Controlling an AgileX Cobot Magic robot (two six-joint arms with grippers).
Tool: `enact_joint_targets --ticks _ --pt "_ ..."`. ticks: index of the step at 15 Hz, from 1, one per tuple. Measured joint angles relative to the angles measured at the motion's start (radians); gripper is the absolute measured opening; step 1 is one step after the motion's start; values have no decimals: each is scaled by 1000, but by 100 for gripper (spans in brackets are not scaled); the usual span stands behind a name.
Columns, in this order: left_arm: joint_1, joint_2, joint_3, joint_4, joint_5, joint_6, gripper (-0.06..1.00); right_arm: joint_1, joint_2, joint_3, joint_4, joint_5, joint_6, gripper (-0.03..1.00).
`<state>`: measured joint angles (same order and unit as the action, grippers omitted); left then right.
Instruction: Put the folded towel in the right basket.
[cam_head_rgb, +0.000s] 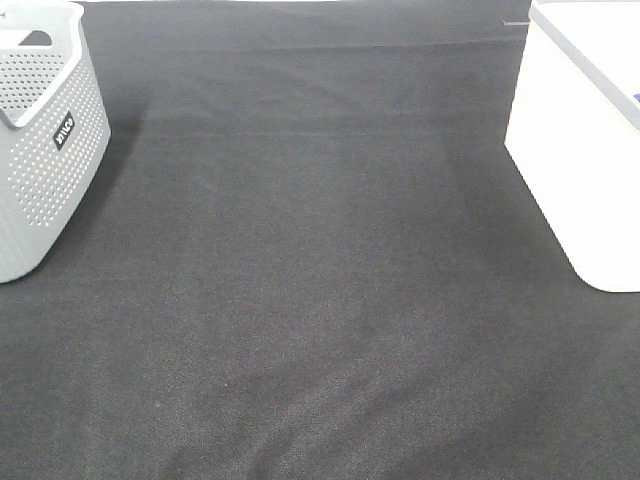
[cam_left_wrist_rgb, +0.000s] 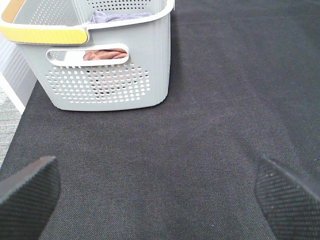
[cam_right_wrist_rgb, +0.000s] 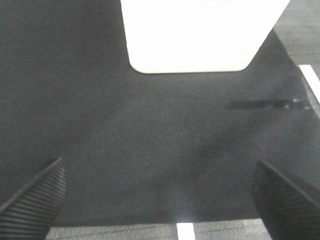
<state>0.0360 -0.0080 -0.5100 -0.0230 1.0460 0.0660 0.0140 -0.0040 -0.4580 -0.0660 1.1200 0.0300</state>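
No towel lies on the black cloth in the exterior high view. The right basket is white and smooth-walled, at the far right; it also shows in the right wrist view. In the left wrist view a reddish-brown towel shows through the handle slot of the grey basket, and a lavender cloth lies above it. My left gripper is open and empty, short of the grey basket. My right gripper is open and empty, short of the white basket. Neither gripper shows in the exterior high view.
The grey perforated basket stands at the far left of the table, with a yellow-trimmed handle. Black cloth covers the table between the baskets. The table's edge and a floor with white marks show in the right wrist view.
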Motion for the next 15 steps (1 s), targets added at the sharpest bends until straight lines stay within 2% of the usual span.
enact_joint_targets --ticks 15 --pt "0 0 0 -1 0 0 99 0 0 1 10 -11 4 97"
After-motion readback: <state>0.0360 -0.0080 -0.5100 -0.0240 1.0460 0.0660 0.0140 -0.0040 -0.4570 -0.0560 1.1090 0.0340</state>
